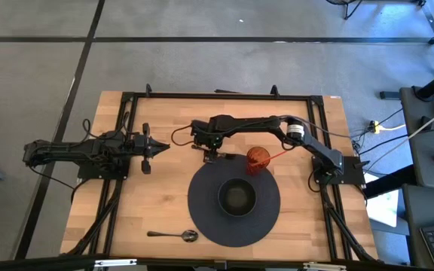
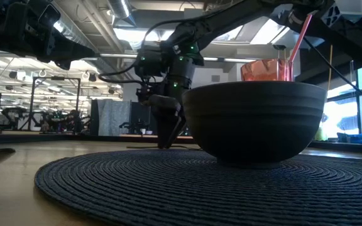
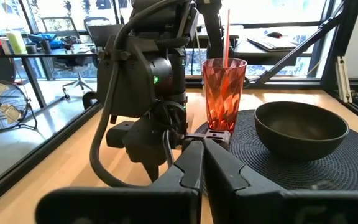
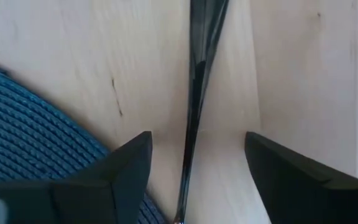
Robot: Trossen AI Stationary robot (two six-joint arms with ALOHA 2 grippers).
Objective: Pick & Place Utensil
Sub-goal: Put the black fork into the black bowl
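Observation:
A dark, slender utensil handle (image 4: 197, 87) lies flat on the wooden table, just past the far edge of the round dark placemat (image 1: 202, 214). My right gripper (image 4: 197, 143) is open and points down over it, one finger on each side of the handle, not closed on it. In the high view this gripper (image 1: 211, 153) is left of the red cup (image 1: 258, 159). A silver spoon (image 1: 173, 235) lies on the table near its near edge. My left gripper (image 1: 148, 148) is shut and waits at the table's left side.
A dark bowl (image 1: 236, 197) stands in the middle of the placemat. The red faceted cup (image 3: 224, 93) with a red straw (image 3: 227, 34) stands at the mat's far edge, some way to the right of my right gripper. Bare wood lies left of the mat.

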